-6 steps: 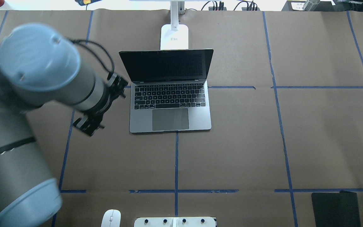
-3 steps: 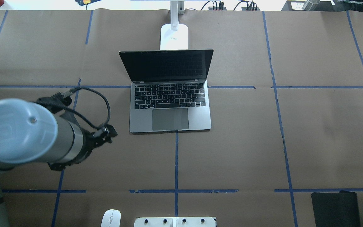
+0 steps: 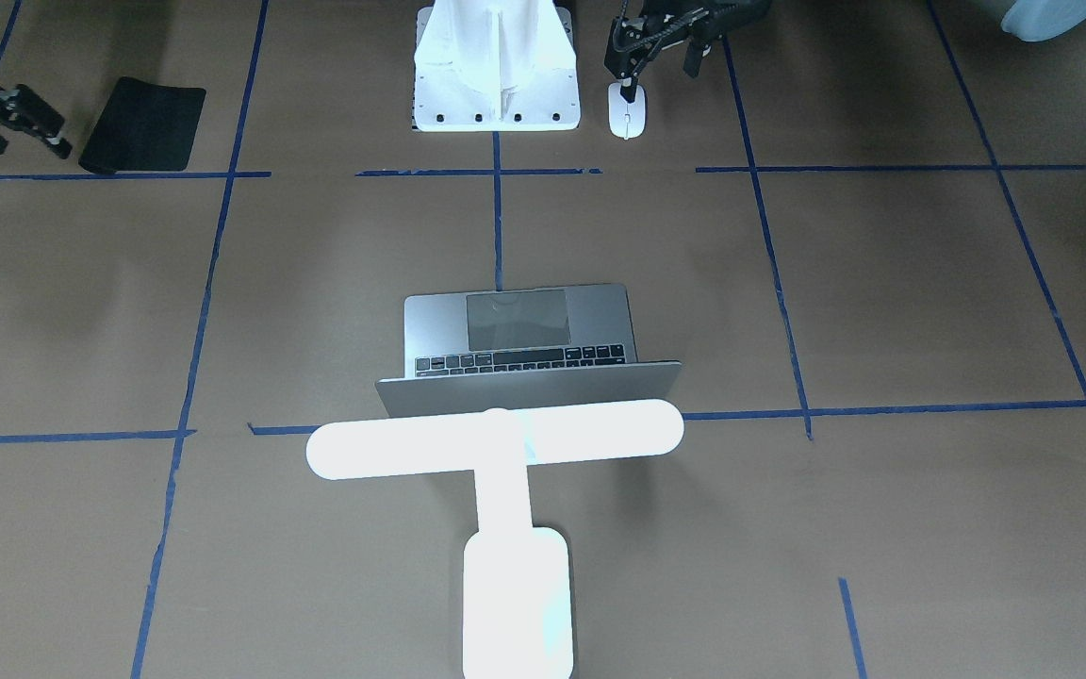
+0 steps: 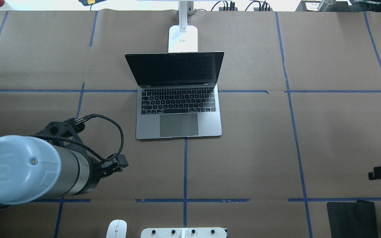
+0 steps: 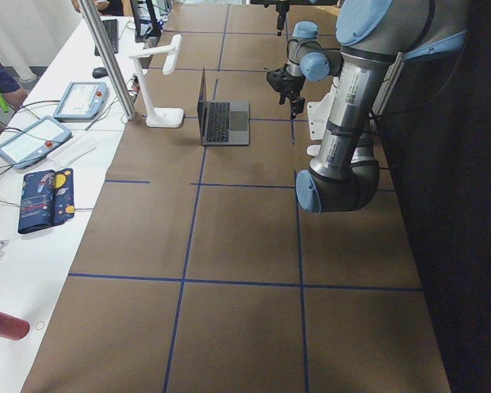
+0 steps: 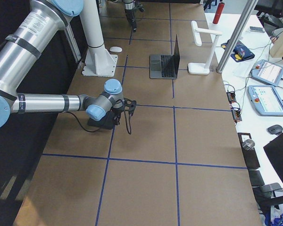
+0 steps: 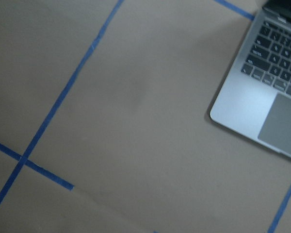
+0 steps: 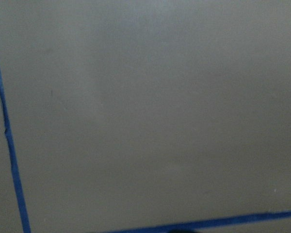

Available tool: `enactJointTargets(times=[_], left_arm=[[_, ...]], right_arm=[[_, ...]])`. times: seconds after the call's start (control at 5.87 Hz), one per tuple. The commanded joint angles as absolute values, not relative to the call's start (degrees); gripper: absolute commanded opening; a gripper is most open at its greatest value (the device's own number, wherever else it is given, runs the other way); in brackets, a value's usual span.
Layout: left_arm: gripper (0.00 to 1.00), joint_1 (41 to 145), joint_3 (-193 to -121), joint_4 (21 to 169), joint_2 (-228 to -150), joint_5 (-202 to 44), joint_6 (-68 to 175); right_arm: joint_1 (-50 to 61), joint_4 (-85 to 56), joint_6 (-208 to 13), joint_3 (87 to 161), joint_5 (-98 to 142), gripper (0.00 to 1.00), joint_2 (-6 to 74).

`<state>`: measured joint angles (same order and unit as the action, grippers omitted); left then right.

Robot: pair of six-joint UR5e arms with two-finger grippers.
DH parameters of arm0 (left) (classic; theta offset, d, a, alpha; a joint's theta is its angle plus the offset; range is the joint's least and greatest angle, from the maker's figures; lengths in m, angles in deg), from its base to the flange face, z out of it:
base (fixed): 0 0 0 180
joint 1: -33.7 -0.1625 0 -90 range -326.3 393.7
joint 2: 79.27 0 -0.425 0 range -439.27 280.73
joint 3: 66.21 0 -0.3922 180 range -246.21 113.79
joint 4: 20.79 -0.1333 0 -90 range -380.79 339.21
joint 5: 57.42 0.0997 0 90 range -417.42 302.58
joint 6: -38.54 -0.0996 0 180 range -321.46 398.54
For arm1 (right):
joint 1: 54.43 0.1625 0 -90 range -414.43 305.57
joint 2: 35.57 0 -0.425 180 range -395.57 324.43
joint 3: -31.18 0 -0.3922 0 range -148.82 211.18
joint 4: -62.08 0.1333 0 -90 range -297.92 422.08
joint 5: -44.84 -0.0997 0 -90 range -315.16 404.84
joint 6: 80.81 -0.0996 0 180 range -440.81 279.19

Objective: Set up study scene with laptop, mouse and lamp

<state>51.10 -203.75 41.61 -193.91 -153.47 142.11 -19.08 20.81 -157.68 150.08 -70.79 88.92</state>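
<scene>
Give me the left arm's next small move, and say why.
Probably shift the left gripper so its open fingers straddle the mouse, then lower. The mouse lies by the white pedestal, far from the open laptop. The gripper hangs high above the table, between the mouse and the laptop, holding nothing.

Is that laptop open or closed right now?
Open. The laptop has its lid standing raised behind the base, and the keys and trackpad are exposed. Its screen is dark.
</scene>
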Motion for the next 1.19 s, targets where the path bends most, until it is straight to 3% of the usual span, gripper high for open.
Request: enactJointTargets(times=[0.0, 0.17, 1.02], left_arm=[[1.00, 50.49, -203.93, 41.61, -193.88, -152.69, 140.59], [1.00, 50.40, -204.02, 41.61, -193.36, -152.69, 140.58], [1.00, 50.40, -204.81, 41.53, -193.18, -152.70, 140.75]], right_arm=[[-42.64, 25.33, -175.13, 149.92, -53.15, 1.00, 91.94], [-45.18, 29.95, -175.46, 149.92, -53.08, 1.00, 96.05], [-49.33, 30.52, -177.92, 145.18, -52.63, 1.00, 94.25]])
